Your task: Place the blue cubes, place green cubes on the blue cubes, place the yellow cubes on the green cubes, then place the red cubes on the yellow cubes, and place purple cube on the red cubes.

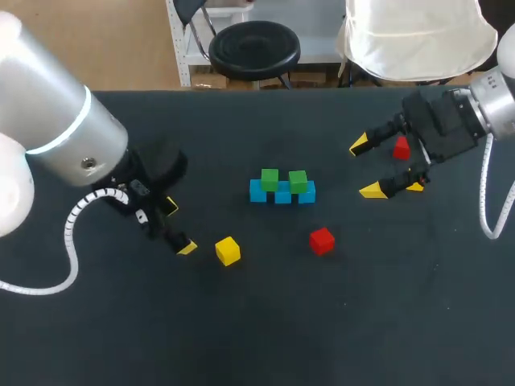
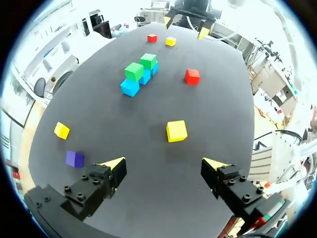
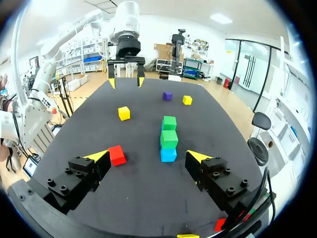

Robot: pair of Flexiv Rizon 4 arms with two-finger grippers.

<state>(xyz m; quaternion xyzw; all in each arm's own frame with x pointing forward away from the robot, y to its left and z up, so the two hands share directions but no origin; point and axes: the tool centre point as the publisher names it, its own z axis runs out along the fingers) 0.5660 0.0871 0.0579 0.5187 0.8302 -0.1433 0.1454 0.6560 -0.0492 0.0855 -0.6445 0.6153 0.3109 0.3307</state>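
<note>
Three blue cubes (image 1: 282,195) lie in a row mid-table, with two green cubes (image 1: 269,178) (image 1: 298,181) on top. A loose yellow cube (image 1: 228,251) (image 2: 176,131) lies just ahead of my open left gripper (image 1: 179,227) (image 2: 165,166). In front of the row lies a red cube (image 1: 322,240) (image 3: 117,154). A second red cube (image 1: 401,148) and a partly hidden yellow cube (image 1: 415,186) sit under my open right gripper (image 1: 366,167) (image 3: 148,158). The purple cube (image 2: 75,158) and another yellow cube (image 2: 61,130) lie beside my left gripper; my left arm hides them in the head view.
The black table (image 1: 338,322) has open space along its near side and at the far left. Nothing else stands on it.
</note>
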